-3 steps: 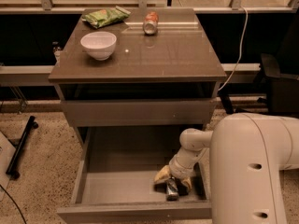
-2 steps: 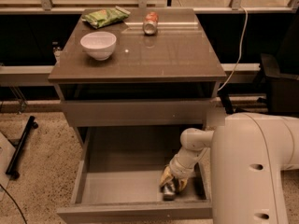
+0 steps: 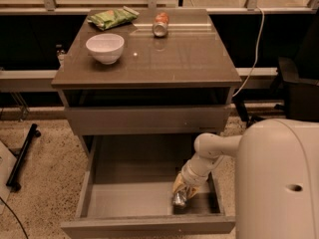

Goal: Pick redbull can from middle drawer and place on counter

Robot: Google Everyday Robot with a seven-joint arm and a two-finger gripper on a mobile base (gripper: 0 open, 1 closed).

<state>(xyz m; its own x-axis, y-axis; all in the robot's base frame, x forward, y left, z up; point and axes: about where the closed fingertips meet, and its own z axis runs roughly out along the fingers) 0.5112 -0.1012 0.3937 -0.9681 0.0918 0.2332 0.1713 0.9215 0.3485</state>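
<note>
The middle drawer (image 3: 124,203) is pulled open at the bottom of the cabinet. My gripper (image 3: 181,192) reaches down into its right front corner. It is closed around the redbull can (image 3: 178,199), a slim silvery can that leans tilted with its end towards the drawer front. The arm's white wrist (image 3: 199,168) comes in from the right, over the drawer's side wall. The counter (image 3: 174,59) is the glossy brown top above the drawers.
On the counter stand a white bowl (image 3: 104,47), a green snack bag (image 3: 112,18) and a red-and-white soda can (image 3: 160,24) lying on its side. The upper drawer front (image 3: 149,119) overhangs the open drawer. My white body (image 3: 279,183) fills the right foreground.
The gripper has closed and risen slightly in the drawer's right front corner, and the can now shows tilted between its fingers.
</note>
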